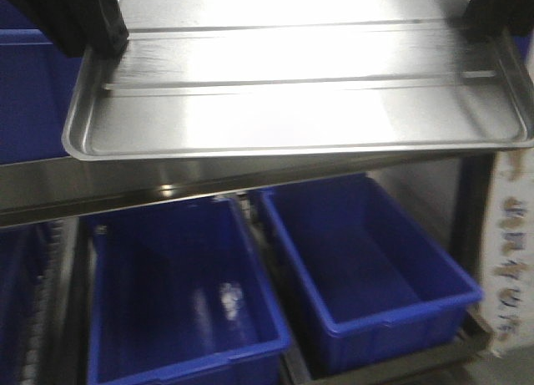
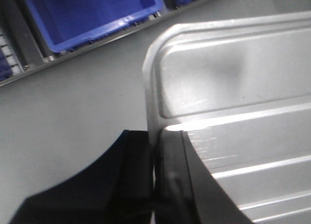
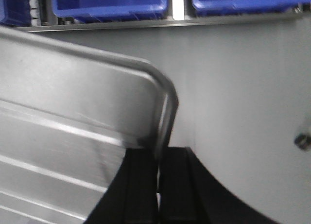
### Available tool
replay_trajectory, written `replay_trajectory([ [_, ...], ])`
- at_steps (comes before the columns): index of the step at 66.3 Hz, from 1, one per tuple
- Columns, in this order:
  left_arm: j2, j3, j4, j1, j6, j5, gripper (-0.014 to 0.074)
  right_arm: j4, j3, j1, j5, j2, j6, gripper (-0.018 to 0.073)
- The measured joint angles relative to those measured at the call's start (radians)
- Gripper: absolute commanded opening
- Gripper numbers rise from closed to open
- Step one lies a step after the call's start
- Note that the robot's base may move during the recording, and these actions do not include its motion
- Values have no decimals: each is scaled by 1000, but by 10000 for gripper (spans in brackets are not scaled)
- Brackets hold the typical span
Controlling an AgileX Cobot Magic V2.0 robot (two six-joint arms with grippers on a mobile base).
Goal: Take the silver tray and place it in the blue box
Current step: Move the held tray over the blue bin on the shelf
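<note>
My left pincer (image 2: pixel 154 153) is clamped on the left short rim of the silver tray (image 1: pixel 292 93), one pad on each side of the metal. My right pincer (image 3: pixel 158 161) nips the opposite rim the same way. In the front view, the tray hangs between them at 12 o'clock. Beneath it, one blue box (image 1: pixel 367 260) sits at 5 o'clock and a second blue crate (image 1: pixel 175 301) at 7 o'clock.

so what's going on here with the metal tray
Both arms hold the silver tray in the air. The left gripper and the right gripper each clamp a side rim. One blue box and another blue box sit lower down; the tray isn't in either yet.
</note>
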Motion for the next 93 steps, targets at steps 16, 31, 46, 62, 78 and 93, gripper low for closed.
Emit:
replay_trajectory([
  [16,0,0,0,0,0,0,-105,0,0,0,0,0,0,60],
  [31,0,0,0,0,0,0,-105,0,0,0,0,0,0,60],
  [46,0,0,0,0,0,0,-105,0,0,0,0,0,0,60],
  [62,0,0,0,0,0,0,-105,0,0,0,0,0,0,60],
  [78,0,0,0,0,0,0,-105,0,0,0,0,0,0,60],
  [93,0,0,0,0,0,0,-105,0,0,0,0,0,0,60],
])
